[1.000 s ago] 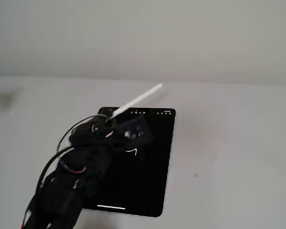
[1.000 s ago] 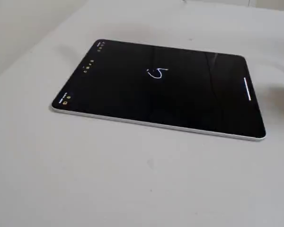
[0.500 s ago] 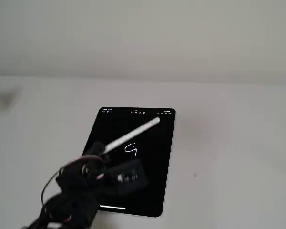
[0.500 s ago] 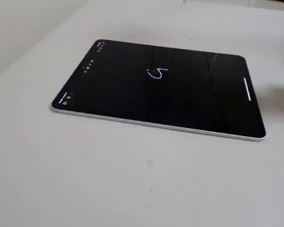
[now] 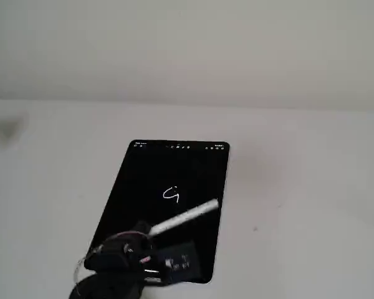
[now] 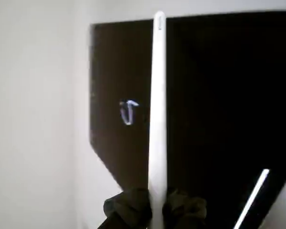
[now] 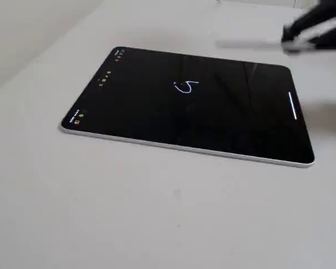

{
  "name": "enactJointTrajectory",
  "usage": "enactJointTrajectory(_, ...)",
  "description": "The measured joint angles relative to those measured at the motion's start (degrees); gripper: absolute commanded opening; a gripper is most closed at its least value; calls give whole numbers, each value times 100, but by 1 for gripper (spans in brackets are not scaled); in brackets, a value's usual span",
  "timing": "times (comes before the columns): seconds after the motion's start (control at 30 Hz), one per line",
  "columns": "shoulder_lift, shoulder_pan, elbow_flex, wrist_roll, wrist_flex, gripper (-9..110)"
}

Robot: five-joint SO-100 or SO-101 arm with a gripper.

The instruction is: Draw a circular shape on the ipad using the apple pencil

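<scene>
I'm holding the apple pencil point(image 6: 158, 109) clamped in the gripper point(image 6: 155, 210) above the ipad point(image 5: 143, 180), tip off beside the half-open circular shape point(image 5: 171, 194), so I'm thinking ease down gently and close that loop.

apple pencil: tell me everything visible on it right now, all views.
The apple pencil is a thin, straight white rod, smooth and plastic-looking. The tool is shut on one end, dark fingers on both sides in the wrist view. The free end slants up over the ipad, toward its right edge in a fixed view. It looks lifted off the glass, though contact cannot be ruled out. It lies right of the circular shape, apart from it. In another fixed view only a blurred pale bar shows beyond the tablet.
</scene>
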Motion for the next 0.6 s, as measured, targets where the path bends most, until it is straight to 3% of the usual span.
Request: enactJointTrajectory(0.6, 44, 229, 79, 0, 791, 0)
